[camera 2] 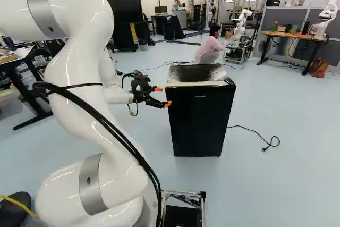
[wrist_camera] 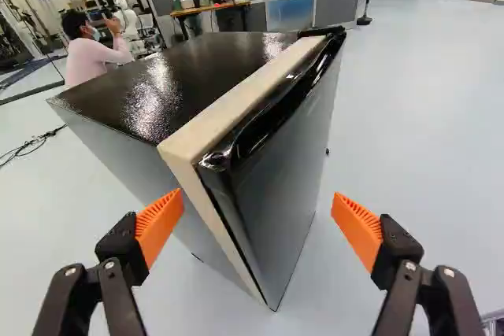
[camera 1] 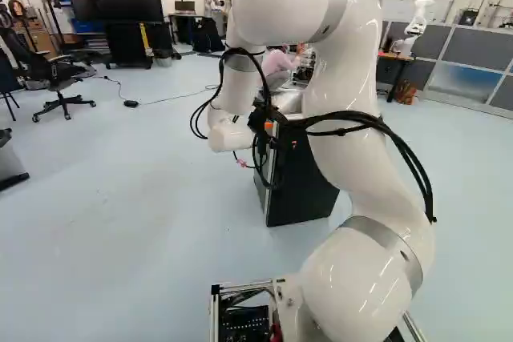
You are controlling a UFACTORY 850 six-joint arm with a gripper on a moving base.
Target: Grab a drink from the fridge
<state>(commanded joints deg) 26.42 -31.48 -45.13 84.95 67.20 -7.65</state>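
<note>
Standing wide apart, the two fingers (wrist_camera: 160, 222) of the end effector (camera 2: 163, 96) are open toward the black fridge (wrist_camera: 197, 76), which is located ahead, and its near corner appears between them.

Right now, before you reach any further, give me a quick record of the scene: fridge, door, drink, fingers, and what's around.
fridge: black, standing upright on the floor, ahead of the arm
door: appears shut
drink: none seen at the fridge; its inside is hidden
fingers: spread apart, a door-side corner of the fridge ahead between them
grip: nothing held
beside fridge: black cable trailing over the floor
beyond fridge: desk with a wooden top
</note>
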